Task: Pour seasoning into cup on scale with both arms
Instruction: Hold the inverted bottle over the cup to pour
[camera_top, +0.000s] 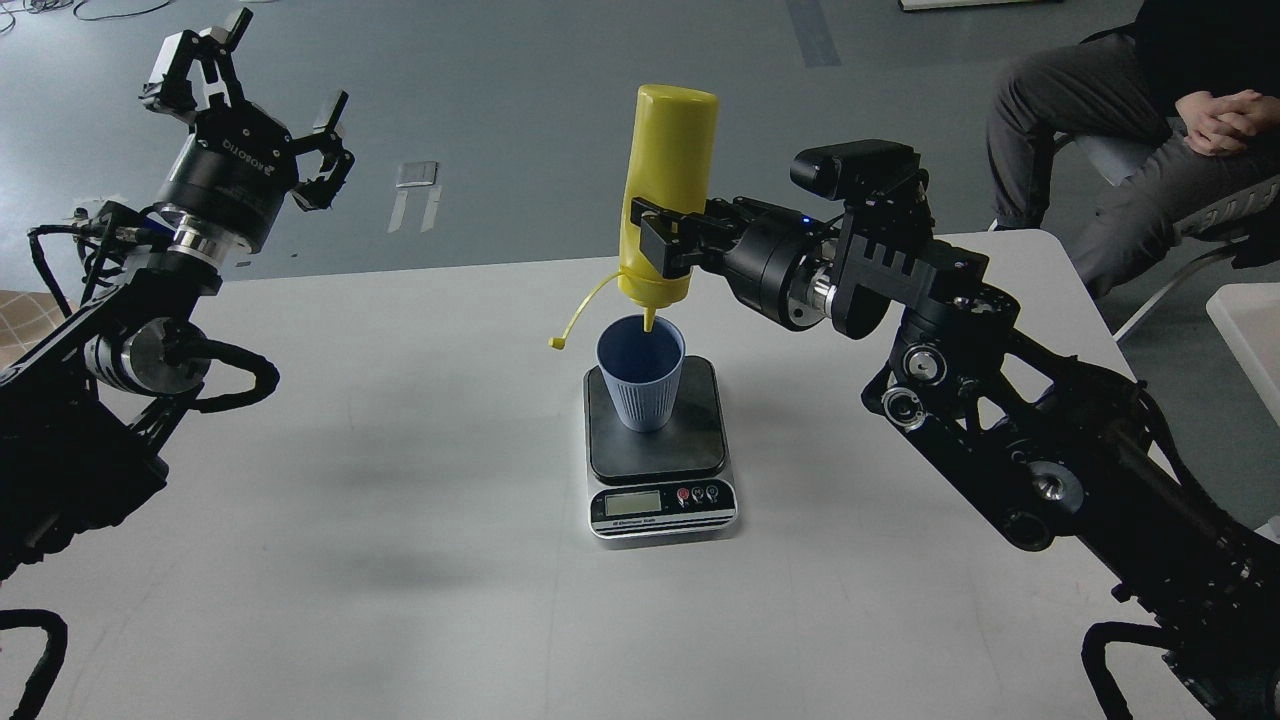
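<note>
My right gripper (655, 238) is shut on the yellow seasoning bottle (668, 160), holding it upside down. Its cone nozzle (650, 321) points down into the mouth of the light-blue ribbed cup (641, 375). The thin yellow cap strap (577, 318) dangles to the left of the nozzle. The cup stands upright on the black plate of the scale (660, 455), whose silver front with LCD faces me. My left gripper (250, 70) is open and empty, raised high at the far left, well away from the cup.
The white table (400, 520) holds only the scale. A seated person (1130, 110) is at the back right beyond the table edge. A white tray edge (1250, 330) shows at the far right.
</note>
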